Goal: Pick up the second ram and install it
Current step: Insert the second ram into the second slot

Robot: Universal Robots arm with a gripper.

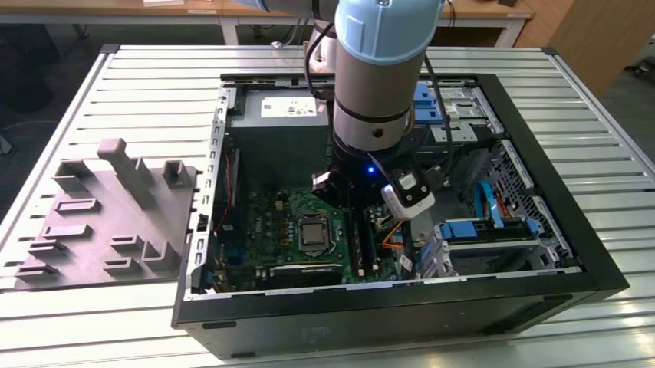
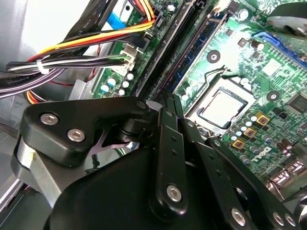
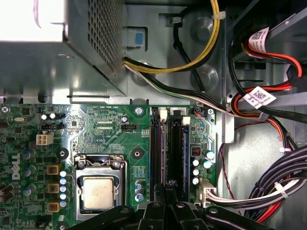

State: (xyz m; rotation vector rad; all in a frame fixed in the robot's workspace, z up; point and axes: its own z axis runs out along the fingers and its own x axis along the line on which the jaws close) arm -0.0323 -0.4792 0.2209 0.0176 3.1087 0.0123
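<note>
My gripper (image 1: 348, 201) is down inside the open computer case, over the memory slots of the green motherboard (image 1: 291, 230). In both wrist views its black fingers (image 3: 166, 194) are pressed together in line with one slot. The second ram (image 3: 163, 153) is a thin strip standing on edge in that slot and runs away from the fingertips (image 2: 168, 103). The fingers are closed on its upper edge. The long black slot rails (image 3: 154, 153) lie on either side of it, with a blue one (image 3: 184, 153) beyond.
The processor socket (image 3: 98, 191) sits close beside the slots. Cable bundles (image 3: 268, 191) and a white plug (image 3: 206, 189) crowd the other side. The power supply (image 1: 278, 123) and the drive cage (image 1: 492, 230) wall in the arm. A grey moulded tray (image 1: 103, 222) lies outside the case.
</note>
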